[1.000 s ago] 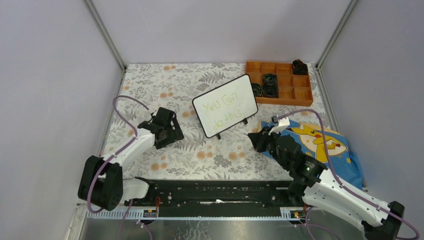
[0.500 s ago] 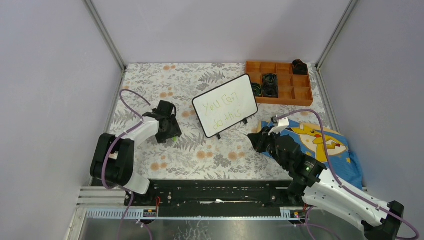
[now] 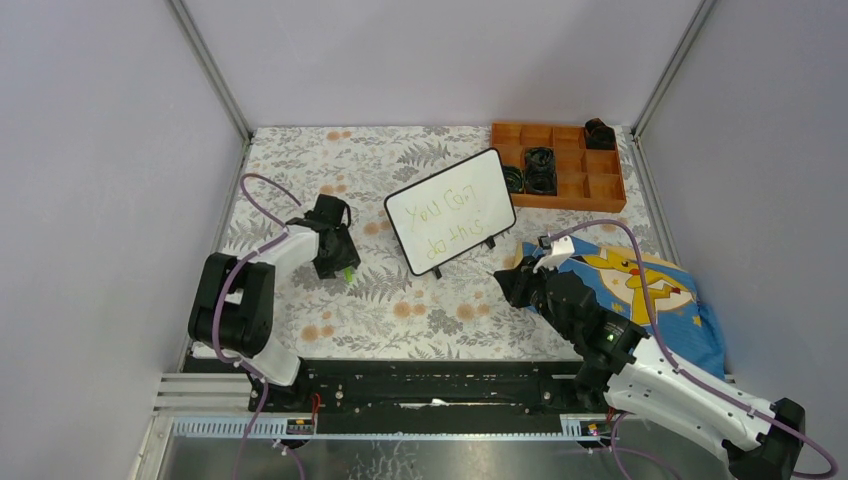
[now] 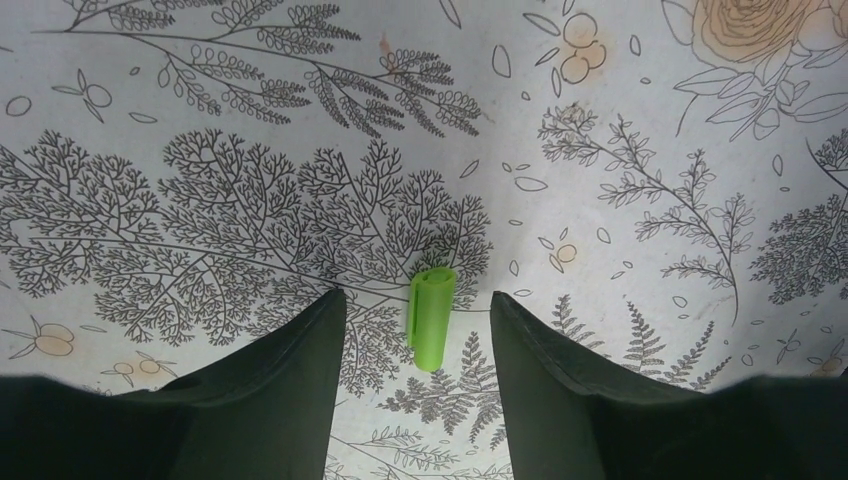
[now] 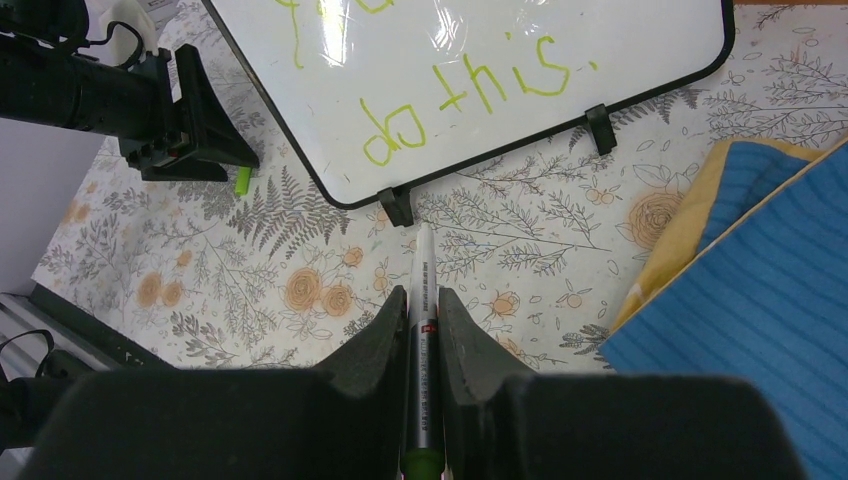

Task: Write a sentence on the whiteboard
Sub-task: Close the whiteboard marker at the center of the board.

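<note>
Whiteboard (image 5: 400,70) shows its sentence (image 5: 470,100) cut off above; right pincer (image 5: 423,296) clenches marker (image 5: 424,255), left pincer (image 4: 416,298) gapes around green cap (image 4: 431,320).

White arm links (image 3: 680,395) with black joints (image 3: 235,312), purple cables (image 3: 270,186) looping alongside, matte black wedge-shaped pincer fingers (image 4: 280,390)

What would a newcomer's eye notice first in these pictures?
The whiteboard at mid-table bears a green sentence. The right gripper, near it, clamps a marker aimed at the board. Left of the board, a green cap lies between the open fingers of the left gripper.
</note>
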`<state>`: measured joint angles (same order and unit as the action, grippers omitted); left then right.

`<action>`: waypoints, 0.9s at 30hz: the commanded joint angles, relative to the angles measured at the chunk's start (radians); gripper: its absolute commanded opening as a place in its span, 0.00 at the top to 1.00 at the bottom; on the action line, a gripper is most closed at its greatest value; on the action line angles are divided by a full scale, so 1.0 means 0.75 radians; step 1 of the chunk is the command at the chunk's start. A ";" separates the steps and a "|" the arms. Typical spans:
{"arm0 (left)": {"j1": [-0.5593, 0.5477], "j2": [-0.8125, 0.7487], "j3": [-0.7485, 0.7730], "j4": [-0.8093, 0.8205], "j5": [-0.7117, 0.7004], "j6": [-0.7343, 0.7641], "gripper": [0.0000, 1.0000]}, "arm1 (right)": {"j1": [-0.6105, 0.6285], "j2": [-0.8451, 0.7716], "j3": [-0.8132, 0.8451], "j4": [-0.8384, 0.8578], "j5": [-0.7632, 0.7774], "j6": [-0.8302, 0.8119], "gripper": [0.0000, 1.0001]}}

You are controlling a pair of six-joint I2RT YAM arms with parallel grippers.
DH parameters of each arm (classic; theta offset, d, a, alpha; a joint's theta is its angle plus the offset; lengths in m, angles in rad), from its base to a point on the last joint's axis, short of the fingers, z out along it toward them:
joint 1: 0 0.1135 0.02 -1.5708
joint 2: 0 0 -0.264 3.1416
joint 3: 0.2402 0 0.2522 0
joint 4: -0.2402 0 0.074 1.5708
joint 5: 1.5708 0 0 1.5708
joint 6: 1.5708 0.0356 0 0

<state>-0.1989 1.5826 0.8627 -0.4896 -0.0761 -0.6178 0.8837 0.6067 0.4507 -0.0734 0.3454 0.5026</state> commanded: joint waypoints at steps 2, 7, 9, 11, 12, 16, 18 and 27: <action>0.012 0.043 0.022 0.040 0.002 0.014 0.40 | 0.010 -0.017 -0.001 0.057 0.001 0.012 1.00; 0.007 0.068 0.025 0.025 -0.019 0.016 0.44 | 0.010 -0.028 -0.001 0.053 0.017 0.007 1.00; -0.003 0.081 0.033 0.010 -0.041 0.023 0.45 | 0.010 -0.030 0.002 0.047 0.023 0.001 1.00; -0.019 0.094 0.039 -0.004 -0.068 0.028 0.45 | 0.010 -0.034 0.004 0.046 0.027 -0.008 1.00; -0.029 0.099 0.043 -0.011 -0.080 0.032 0.45 | 0.010 -0.034 0.003 0.043 0.030 -0.012 1.00; -0.064 0.117 0.052 -0.035 -0.120 0.040 0.46 | 0.009 -0.045 0.011 0.031 0.042 -0.027 1.00; -0.078 0.126 0.056 -0.044 -0.135 0.042 0.46 | 0.008 -0.053 0.017 0.016 0.048 -0.035 1.00; -0.139 0.150 0.065 -0.075 -0.178 0.053 0.45 | 0.010 -0.076 0.023 -0.008 0.055 -0.040 1.00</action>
<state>-0.2810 1.6505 0.9226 -0.5262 -0.1959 -0.5896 0.8837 0.5598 0.4446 -0.0853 0.3569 0.4858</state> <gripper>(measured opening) 0.555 0.171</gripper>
